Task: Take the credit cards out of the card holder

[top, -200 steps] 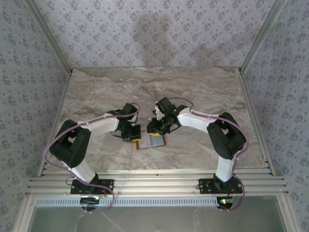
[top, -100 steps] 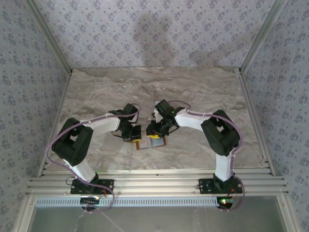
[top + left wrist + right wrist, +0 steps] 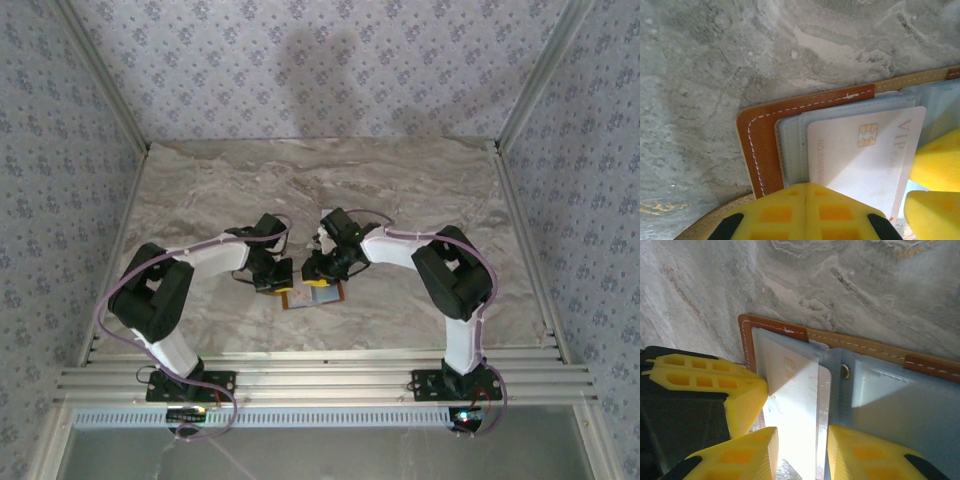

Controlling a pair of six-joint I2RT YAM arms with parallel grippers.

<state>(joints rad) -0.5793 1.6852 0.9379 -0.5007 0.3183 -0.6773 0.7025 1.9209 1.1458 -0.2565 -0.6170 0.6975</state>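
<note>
Card holder [image 3: 312, 294] open between claws. Left claw [image 3: 806, 192] shut, atop holder's left end. White card [image 3: 860, 160] in holder's left half, long way toward right claw [image 3: 801, 450]: jaws partly apart round its end, grip unclear.

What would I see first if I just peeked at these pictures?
Probably the white card with the shiny gold chip, tucked in the open brown card holder in the left wrist view. From above, the left gripper and right gripper meet over that holder in the middle of the marble table. Up close, bright yellow fingers sit right beside the card.
</note>
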